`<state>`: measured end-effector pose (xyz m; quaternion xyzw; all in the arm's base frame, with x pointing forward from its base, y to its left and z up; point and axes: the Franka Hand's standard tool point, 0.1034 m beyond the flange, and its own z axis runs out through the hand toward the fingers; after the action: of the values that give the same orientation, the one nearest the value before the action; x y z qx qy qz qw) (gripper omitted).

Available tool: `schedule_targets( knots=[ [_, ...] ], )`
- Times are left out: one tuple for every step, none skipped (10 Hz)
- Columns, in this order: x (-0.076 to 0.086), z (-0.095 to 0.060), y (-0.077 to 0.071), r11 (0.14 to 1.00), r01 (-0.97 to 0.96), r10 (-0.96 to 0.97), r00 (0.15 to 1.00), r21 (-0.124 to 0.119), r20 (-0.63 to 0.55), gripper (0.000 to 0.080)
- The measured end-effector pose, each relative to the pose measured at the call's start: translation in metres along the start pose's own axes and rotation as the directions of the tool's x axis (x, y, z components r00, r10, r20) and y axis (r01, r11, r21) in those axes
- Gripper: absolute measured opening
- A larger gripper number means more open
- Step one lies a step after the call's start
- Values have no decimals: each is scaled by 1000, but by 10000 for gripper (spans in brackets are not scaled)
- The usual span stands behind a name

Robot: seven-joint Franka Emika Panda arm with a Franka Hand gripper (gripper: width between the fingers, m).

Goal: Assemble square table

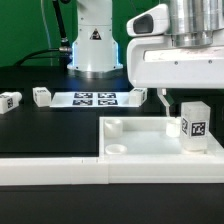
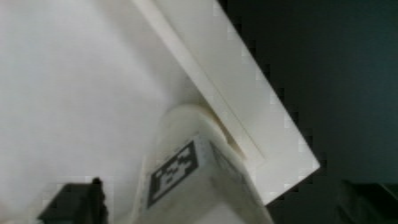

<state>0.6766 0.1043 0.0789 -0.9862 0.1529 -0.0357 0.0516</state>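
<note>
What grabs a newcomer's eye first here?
A tagged white leg stands upright on the square tabletop at the exterior view's right, the open fingers close beside it. A loose leg lies on the black table at the exterior view's left, near the marker board.

In the exterior view the black surface (image 1: 45, 128) lies bare across the middle left, free to cross. Along its upper edge stand a loose leg (image 1: 10, 99), a second leg (image 1: 42, 96), the marker board (image 1: 95, 98) and the robot base (image 1: 92, 45). The barrier wall (image 1: 50, 165) closes the bottom. At lower right the slab (image 1: 145, 140) carries an upright leg (image 1: 193, 122), with the hand (image 1: 183, 104) spread wide around it, its bulk filling the upper right.
</note>
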Motion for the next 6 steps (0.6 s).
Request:
schedule_targets(
  knots=[
    [2, 1, -1, 998, 55, -55, 998, 8, -12, 649],
    [1, 1, -2, 1000, 15, -15, 1000, 12, -10, 649],
    [1, 1, -2, 1000, 5, -5, 1000, 12, -10, 646],
    [1, 1, -2, 1000, 1, -1, 1000, 13, -10, 646],
    [1, 1, -2, 998, -59, 60, 998, 16, -8, 491],
    [1, 1, -3, 990, -143, 143, 990, 18, -6, 303]
  ],
)
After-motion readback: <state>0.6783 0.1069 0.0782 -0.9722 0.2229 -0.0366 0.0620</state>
